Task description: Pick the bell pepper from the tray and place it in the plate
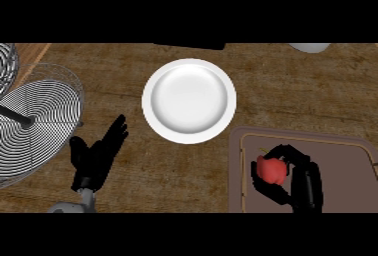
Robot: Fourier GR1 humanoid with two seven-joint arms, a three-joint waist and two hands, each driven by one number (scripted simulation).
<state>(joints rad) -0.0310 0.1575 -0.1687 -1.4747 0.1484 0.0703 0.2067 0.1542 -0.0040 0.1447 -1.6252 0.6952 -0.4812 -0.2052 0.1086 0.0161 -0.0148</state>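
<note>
bell pepper (272, 169): 1 | plate (190, 135): 1 | tray (347, 165): 1 | robot hands: 2 – left robot hand (96, 152), right robot hand (303, 182)

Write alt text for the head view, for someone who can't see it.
The robot's right hand curls its fingers round a red bell pepper over a brown tray. A white plate lies up-left on the wooden counter; the left hand rests open.

One head view looks steeply down on the counter (310, 95) from the near side. The plate (189, 101) sits mid-frame, the tray (347, 165) near right, wire racks (37, 120) at the left edge. The forearms enter from the near edge.
</note>
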